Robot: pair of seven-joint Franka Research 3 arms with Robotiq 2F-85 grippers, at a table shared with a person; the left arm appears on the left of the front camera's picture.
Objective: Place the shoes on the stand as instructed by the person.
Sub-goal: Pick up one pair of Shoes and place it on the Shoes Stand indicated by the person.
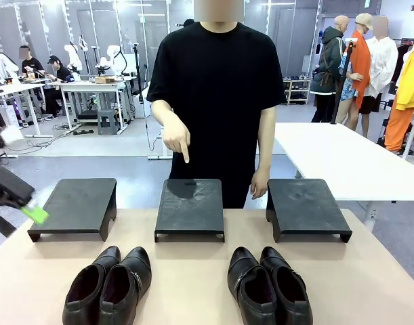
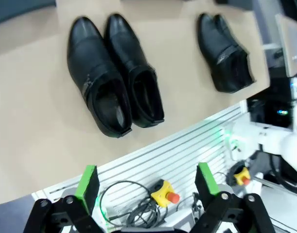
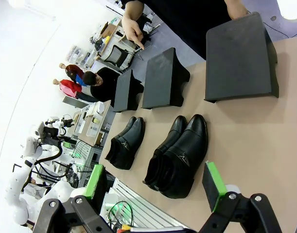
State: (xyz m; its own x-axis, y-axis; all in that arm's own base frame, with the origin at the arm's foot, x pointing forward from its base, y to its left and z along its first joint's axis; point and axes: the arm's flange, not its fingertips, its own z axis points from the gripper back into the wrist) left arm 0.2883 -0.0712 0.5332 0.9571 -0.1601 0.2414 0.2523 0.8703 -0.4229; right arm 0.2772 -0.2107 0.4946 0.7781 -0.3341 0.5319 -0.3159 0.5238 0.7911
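Note:
Two pairs of glossy black shoes stand at the table's near edge, toes toward the person: a left pair [image 1: 108,288] [image 2: 114,77] [image 3: 125,142] and a right pair [image 1: 267,288] [image 2: 223,51] [image 3: 180,148]. Behind them three black stands sit in a row: left [image 1: 74,206], middle [image 1: 190,208] [image 3: 163,77] and right [image 1: 307,208] [image 3: 240,58]. The person's hand [image 1: 176,139] [image 3: 133,31] points a finger down at the middle stand. My left gripper [image 1: 32,211] [image 2: 148,182] hangs open at the left edge, off the table. My right gripper [image 3: 155,182] is open, above the near right corner.
The robot base, cables and a yellow emergency button [image 2: 165,194] lie below the table's near edge. A white table [image 1: 342,159] stands behind on the right, with several people farther off. Bare tabletop lies between the two pairs and beside the stands.

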